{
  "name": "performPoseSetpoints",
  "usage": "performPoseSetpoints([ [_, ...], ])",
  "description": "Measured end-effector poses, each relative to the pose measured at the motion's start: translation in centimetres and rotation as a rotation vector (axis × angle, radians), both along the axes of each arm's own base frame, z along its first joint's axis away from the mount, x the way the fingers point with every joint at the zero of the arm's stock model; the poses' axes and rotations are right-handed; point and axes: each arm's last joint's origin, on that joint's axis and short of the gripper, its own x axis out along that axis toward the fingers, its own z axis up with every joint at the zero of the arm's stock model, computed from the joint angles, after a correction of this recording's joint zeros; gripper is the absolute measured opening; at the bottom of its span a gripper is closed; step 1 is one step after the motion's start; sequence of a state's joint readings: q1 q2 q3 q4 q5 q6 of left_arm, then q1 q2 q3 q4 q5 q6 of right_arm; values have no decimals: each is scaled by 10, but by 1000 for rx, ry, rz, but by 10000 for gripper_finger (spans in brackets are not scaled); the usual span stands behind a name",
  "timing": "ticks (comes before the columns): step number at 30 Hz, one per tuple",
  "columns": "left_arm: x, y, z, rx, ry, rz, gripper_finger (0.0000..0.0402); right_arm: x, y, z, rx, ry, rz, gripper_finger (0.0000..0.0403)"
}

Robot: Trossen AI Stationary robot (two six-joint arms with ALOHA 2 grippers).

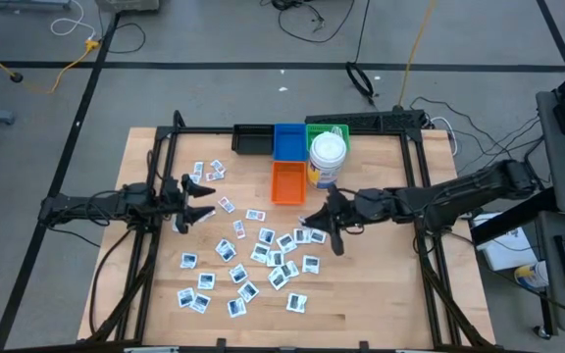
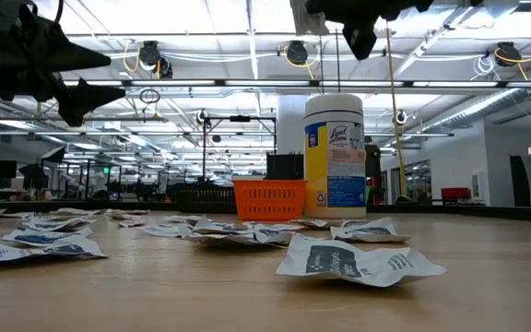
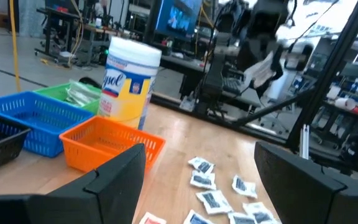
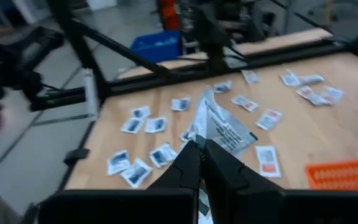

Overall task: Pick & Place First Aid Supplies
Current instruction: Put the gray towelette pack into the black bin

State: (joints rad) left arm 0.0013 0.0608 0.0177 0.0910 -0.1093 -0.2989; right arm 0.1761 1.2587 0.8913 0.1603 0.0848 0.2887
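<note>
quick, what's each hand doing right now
left hand: open, empty, above the table.
right hand: shut on a white packet, lifted.

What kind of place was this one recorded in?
Most likely a robotics lab or open workshop hall. The wooden table stands in a black metal frame on a grey floor strewn with cables, and the low view shows exposed ceiling ducts and strip lights.

We are holding our right gripper [image 1: 330,222] above the table's middle, arm reaching in from the right, fingers [image 4: 194,163] pinching a packet [image 4: 221,127] and lifting it clear of the wood. Our left gripper [image 1: 197,200] is hovering over the table's left side, arm stretching in from the left, fingers [image 3: 114,180] standing wide apart, gripping nothing
</note>
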Motion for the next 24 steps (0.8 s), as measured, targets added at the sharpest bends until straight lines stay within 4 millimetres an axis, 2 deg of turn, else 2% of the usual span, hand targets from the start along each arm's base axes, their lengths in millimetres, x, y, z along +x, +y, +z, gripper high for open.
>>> performPoseSetpoints([
  [8,-1,0,9,-69,-99,-11,306,8,-3,-8,46,14,-46,0],
  [16,-1,0,12,-93,-138,-11,306,25,-4,-5,30,-151,-21,0],
  [19,-4,0,30,-71,-197,-16,306,35,-4,13,28,-227,-21,0],
  [24,-6,0,69,29,-203,-6,306,41,-7,48,-80,-277,19,0],
])
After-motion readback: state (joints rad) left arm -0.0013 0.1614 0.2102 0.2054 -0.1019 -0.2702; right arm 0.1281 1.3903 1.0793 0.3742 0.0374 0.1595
